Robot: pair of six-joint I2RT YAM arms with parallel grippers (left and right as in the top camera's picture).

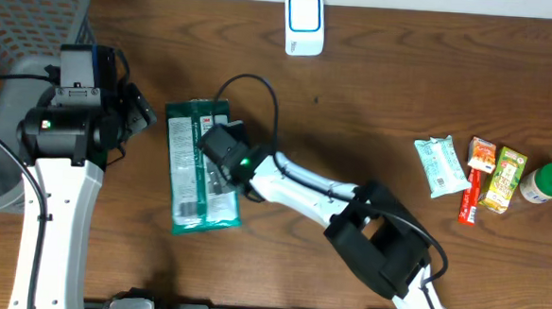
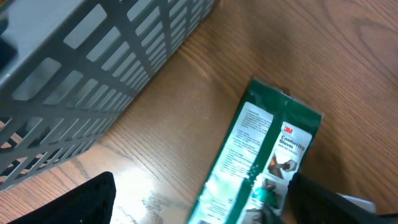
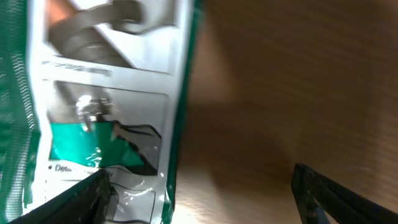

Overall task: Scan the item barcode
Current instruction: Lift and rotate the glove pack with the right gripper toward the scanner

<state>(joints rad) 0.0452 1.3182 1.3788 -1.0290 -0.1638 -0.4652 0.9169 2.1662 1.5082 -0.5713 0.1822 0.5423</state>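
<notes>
Grey basket [image 1: 28,18], green packet [image 1: 188,174] seemingly outside

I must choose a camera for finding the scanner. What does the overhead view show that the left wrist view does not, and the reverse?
Only overhead: the white scanner at the far edge and a row of small items on the right. Only left wrist: its own dark fingers, spread apart, and the grey basket's grid wall from close. Both: the green package lying flat on the wooden table, near the basket.
</notes>
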